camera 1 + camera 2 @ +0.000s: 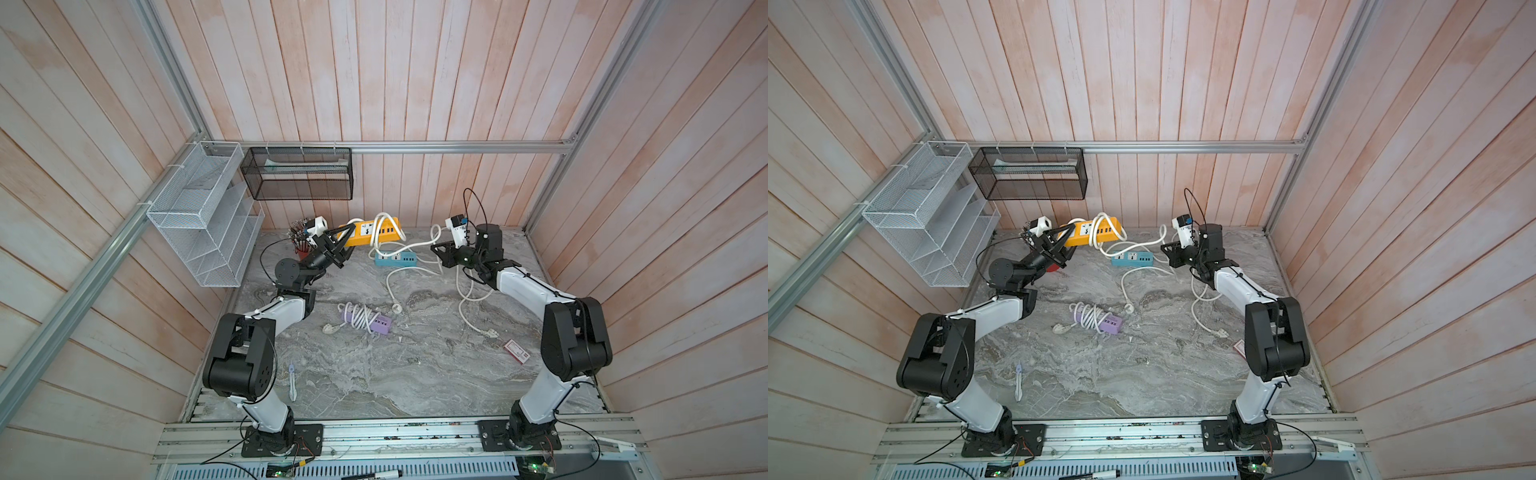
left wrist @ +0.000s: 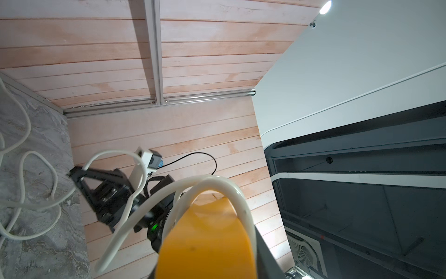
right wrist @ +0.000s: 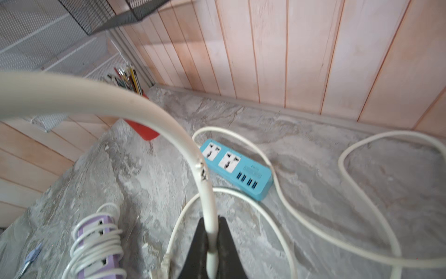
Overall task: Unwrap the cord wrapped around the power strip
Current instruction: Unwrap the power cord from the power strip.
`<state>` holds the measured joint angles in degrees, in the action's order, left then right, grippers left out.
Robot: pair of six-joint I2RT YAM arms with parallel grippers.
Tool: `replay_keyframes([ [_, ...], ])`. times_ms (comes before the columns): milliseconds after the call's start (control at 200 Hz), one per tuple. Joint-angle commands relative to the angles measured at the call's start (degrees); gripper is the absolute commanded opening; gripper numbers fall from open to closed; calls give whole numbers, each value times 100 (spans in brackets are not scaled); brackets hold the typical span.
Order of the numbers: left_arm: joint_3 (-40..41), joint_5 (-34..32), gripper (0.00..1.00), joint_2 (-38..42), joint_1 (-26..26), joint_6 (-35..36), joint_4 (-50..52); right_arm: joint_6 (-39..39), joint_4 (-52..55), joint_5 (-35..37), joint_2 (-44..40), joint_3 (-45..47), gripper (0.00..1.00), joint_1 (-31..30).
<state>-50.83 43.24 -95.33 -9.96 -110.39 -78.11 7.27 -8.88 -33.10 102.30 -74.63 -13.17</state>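
An orange power strip (image 1: 370, 232) (image 1: 1098, 232) is held up off the table near the back wall, and my left gripper (image 1: 345, 237) (image 1: 1070, 239) is shut on its left end. In the left wrist view the strip (image 2: 207, 241) fills the space between the jaws. Its white cord (image 1: 379, 230) (image 2: 226, 183) still loops around the body. From there the cord (image 1: 417, 244) trails right to my right gripper (image 1: 436, 251) (image 3: 212, 244). That gripper is shut on the cord (image 3: 154, 108), which arcs up and away from the jaws.
A blue power strip (image 1: 395, 258) (image 3: 237, 166) lies on the marble table (image 1: 415, 374) among loose cord. A purple strip (image 1: 368, 319) wound with cord sits mid-table. A pencil cup (image 1: 300, 241), white rack (image 1: 208, 216), black basket (image 1: 299, 172), card (image 1: 517, 351) and small tool (image 1: 292, 380) are around.
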Motion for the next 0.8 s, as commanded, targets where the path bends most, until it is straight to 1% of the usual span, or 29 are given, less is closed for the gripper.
replay_keyframes([
  [0, 221, 41, 0, 221, -113, 158, -143, 30, 122, 40, 225, -694, 0, 7],
  [255, 608, -26, 0, 124, -398, 123, -387, -48, 585, 72, 571, -2125, 0, 5],
  [445, 815, -44, 0, 20, -472, 116, -512, -94, 755, -29, 496, -2803, 0, -1],
  [570, 848, -44, 0, -72, -472, 97, -600, -175, 840, -225, 263, -3086, 0, -39],
  [795, 847, -36, 0, -213, -490, 122, -601, -457, 901, -460, -389, -3128, 0, -237],
])
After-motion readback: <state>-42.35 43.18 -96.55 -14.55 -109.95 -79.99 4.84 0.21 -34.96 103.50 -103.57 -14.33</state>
